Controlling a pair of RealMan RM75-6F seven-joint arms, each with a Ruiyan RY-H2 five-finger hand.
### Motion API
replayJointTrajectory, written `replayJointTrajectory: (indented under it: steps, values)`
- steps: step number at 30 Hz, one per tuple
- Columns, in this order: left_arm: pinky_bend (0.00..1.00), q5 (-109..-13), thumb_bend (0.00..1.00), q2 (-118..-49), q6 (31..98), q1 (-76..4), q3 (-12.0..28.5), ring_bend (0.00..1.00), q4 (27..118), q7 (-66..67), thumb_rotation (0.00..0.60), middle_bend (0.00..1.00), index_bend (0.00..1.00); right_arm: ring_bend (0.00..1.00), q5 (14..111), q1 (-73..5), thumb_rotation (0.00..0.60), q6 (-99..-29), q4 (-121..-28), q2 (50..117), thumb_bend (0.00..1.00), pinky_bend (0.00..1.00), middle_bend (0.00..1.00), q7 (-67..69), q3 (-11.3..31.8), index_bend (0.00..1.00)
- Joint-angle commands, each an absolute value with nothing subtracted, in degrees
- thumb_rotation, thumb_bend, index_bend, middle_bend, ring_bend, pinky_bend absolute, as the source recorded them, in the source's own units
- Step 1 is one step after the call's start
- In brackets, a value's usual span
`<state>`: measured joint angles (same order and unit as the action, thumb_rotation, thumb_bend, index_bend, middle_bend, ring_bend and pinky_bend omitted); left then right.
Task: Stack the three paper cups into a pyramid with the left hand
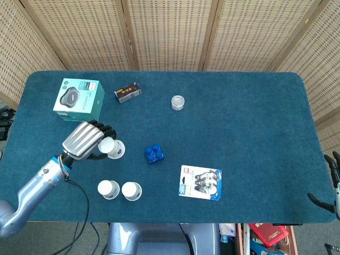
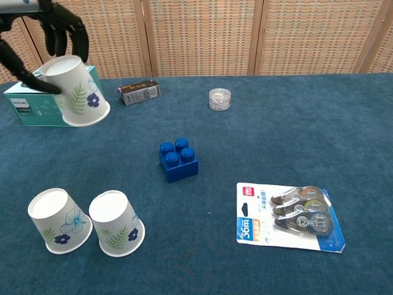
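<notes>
My left hand [image 1: 84,141] grips a white paper cup [image 2: 75,92] with a leaf print, upside down and tilted, high above the table; in the chest view its dark fingers [image 2: 56,29] wrap the cup's top. Two more paper cups stand upside down side by side near the front left edge: one with a blue flower [image 2: 56,220] and one with green leaves [image 2: 116,222]. In the head view the held cup [image 1: 110,148] hangs above and behind that pair [image 1: 108,189] [image 1: 131,190]. My right hand [image 1: 333,183] shows only as dark fingers at the far right edge.
A blue brick [image 2: 177,160] sits mid-table right of the cups. A teal box [image 2: 37,104] and a small dark box [image 2: 139,91] lie at the back left, a round clear tape case [image 2: 218,99] at the back middle, a correction tape pack [image 2: 290,216] at the front right.
</notes>
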<state>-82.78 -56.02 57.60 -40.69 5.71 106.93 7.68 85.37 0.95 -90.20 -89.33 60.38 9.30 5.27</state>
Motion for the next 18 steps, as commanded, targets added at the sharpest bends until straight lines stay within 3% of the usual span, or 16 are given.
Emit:
replayJointTrajectory:
  steps: [1, 18]
  values:
    - [0.42, -88.0, 0.22, -52.9, 57.7, -38.4, 2.2, 0.46, 110.4, 5.6, 0.600, 0.47, 0.47, 0.00, 85.8, 1.1, 0.600, -90.6, -89.5, 60.2, 0.00, 0.00, 0.00, 9.3, 5.1, 0.00]
    - [0.42, -97.2, 0.22, -57.3, 59.1, -35.2, -2.5, 0.46, 110.1, 8.4, 0.600, 0.47, 0.47, 0.00, 85.9, 1.8, 0.600, -91.6, -89.4, 59.4, 0.00, 0.00, 0.00, 11.6, 5.1, 0.00]
